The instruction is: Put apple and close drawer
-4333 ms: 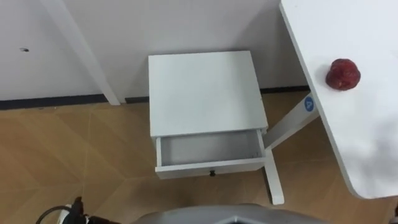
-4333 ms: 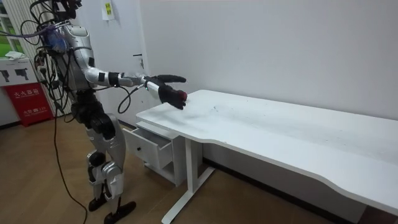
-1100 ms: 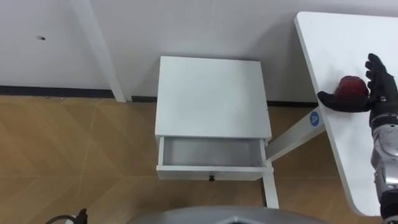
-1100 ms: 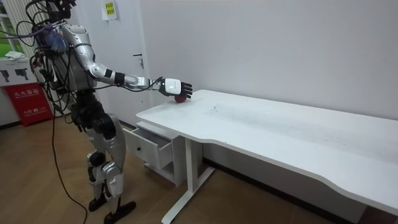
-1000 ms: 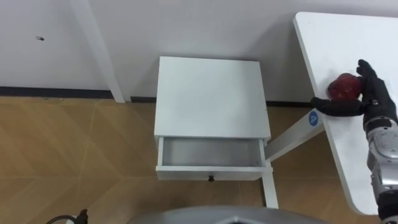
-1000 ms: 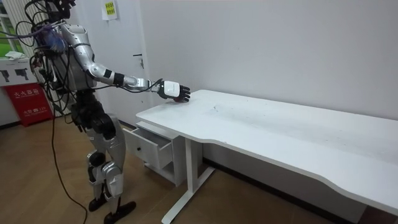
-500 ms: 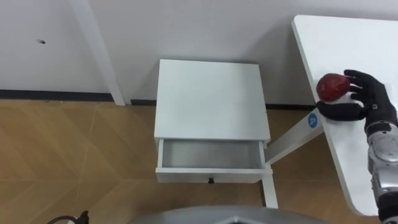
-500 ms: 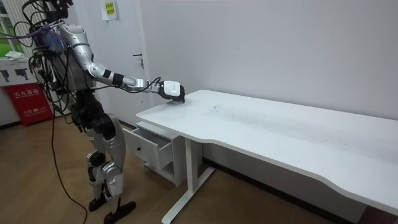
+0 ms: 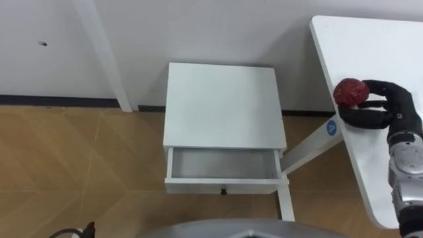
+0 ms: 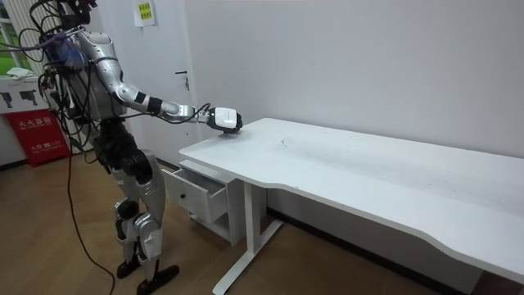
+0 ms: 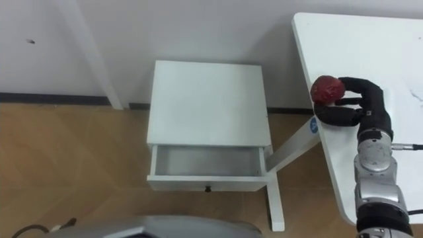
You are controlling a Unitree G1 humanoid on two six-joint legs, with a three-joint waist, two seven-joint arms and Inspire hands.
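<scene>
At the table (image 9: 370, 46) edge, fingers (image 9: 378, 85) of the right hand (image 9: 395, 106) clasp the apple (image 9: 349, 92).

white table (image 9: 377, 46), wooden floor (image 9: 79, 158), white wall (image 9: 218, 26)

Right arm stretched forward at chest height, silver forearm level, black right hand (image 9: 388, 106) with fingers and thumb curled round a round red apple (image 9: 349, 92), body standing upright

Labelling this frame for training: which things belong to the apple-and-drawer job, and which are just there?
Job: red round apple, held by black right hand; open white drawer of the white bedside cabinet.
Just there: white desk top; red box by the wall.
</scene>
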